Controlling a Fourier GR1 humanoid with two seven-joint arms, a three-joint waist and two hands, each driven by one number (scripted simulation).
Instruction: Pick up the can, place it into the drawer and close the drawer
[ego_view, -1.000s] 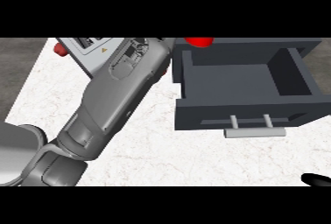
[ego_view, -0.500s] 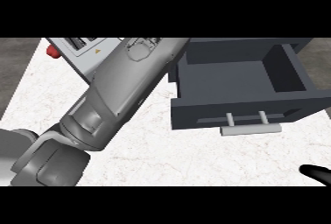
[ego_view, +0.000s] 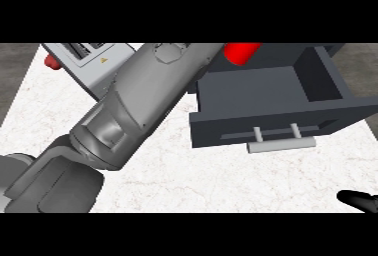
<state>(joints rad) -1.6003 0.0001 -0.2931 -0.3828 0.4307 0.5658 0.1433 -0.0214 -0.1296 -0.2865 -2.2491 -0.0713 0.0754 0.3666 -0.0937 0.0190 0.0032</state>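
Our left forearm (ego_view: 140, 100) has swung further right across the counter (ego_view: 221, 185); its hand is hidden, so we cannot tell its grasp. The red can (ego_view: 241, 52) now shows at the open drawer (ego_view: 266, 90)'s back edge, apparently near release. Our right hand (ego_view: 359, 201) rests low, fingers unclear.

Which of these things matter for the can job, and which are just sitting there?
Job: red can at the view's top edge; open dark drawer; left arm; right hand.
Lying about: grey appliance; its red knob.
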